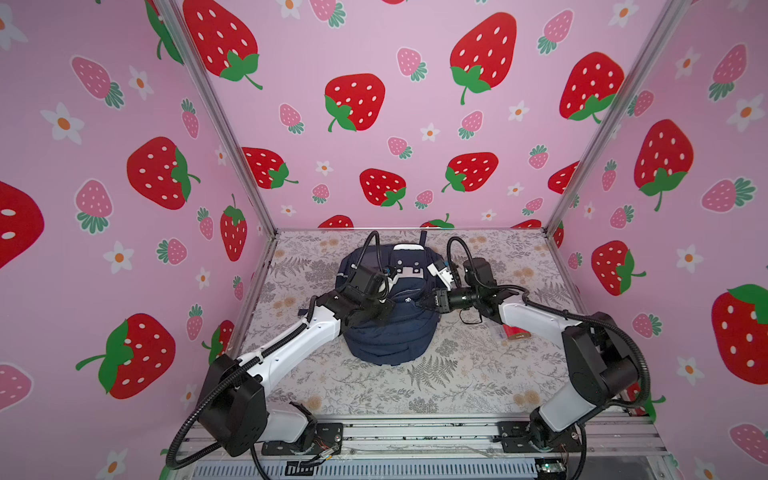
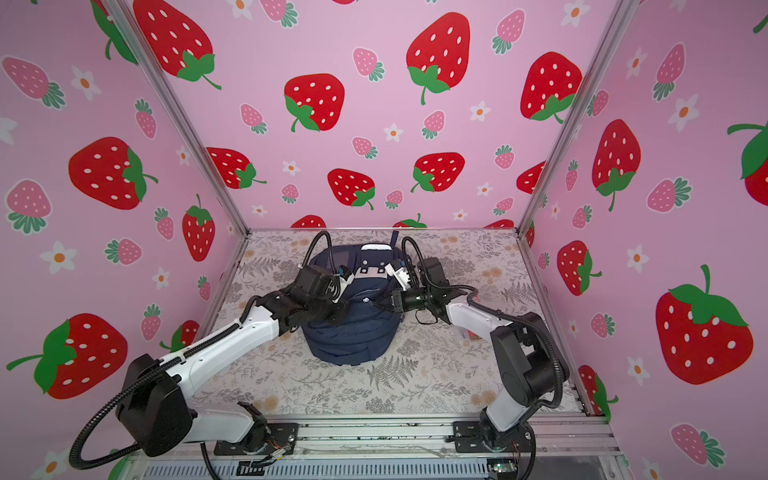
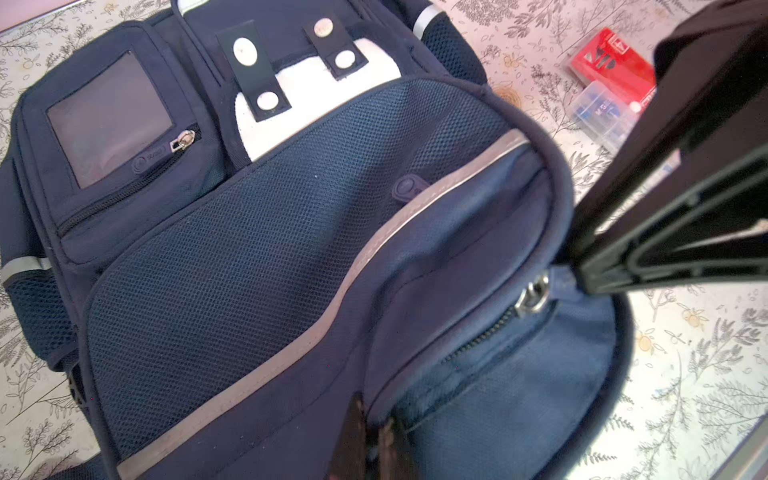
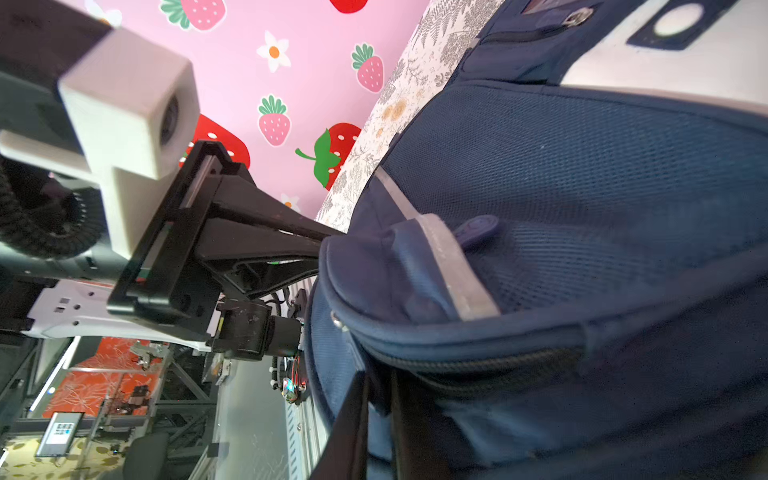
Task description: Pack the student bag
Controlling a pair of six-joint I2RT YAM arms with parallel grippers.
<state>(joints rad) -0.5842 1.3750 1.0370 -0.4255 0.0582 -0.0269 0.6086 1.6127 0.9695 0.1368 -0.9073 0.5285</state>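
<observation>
Midway across the worktop [image 1: 436, 382], somewhat nearer its far edge, the bag [image 1: 390, 332] is lying flat with its front facing up, and we are seeing both arms reaching over it. Its white patch [image 3: 316, 104] is showing at the end toward the far edge, with the mesh pocket [image 3: 249, 257] next to it. We are finding the left gripper [image 3: 372, 432] pressed together on a fold of navy fabric at the rim of the front pocket, just beside the silver stripe [image 3: 332, 307] — the right wrist view is showing its fingers [image 4: 270, 216] meeting on that same rim. The right gripper [image 3: 579, 274] is pointing in from the right edge's side, its tips clamped on the blue zip pull [image 3: 561, 277], which is sitting right beside the metal slider [image 3: 534, 297]. Toward the right edge of the worktop, apart from the bag, a red box [image 3: 611, 62] and a clear box [image 3: 602, 112] are lying side by side, and the right arm is partly hiding them in both top views.
</observation>
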